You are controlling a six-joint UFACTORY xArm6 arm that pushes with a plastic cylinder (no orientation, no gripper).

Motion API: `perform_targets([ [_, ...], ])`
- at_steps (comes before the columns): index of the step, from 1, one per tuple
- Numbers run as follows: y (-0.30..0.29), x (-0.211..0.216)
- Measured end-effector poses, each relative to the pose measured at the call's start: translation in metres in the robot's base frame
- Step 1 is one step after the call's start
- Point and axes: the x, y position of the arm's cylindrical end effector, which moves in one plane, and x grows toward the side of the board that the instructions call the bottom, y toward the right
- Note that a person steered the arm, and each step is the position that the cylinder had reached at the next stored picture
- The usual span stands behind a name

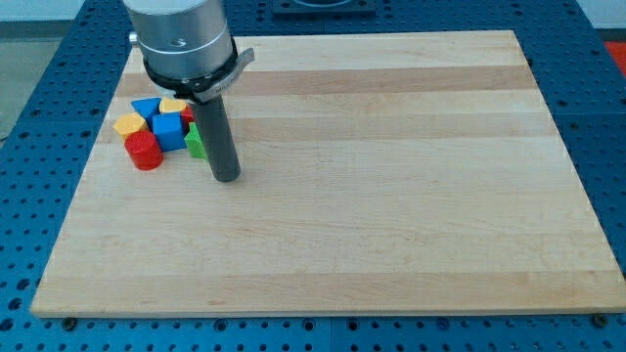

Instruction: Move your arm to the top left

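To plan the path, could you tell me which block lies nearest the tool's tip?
The green block, just to the view's left of my tip and partly hidden behind the rod; the other blocks lie farther left.

My tip (227, 178) beside green block (196, 143)

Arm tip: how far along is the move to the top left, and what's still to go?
Done: my tip already sits in the board's left half, just right of the cluster: red cylinder, blue cube, green block, yellow block. In hand: it stands beside the green block; contact cannot be judged. Left: it must still travel toward the view's top-left corner, and the cluster lies partly that way.
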Motion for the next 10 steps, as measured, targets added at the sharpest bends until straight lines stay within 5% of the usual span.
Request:
perform_targets([
  [4,0.015,0.023],
  [7,0.058,-0.153],
  [10,-0.061,-0.235],
])
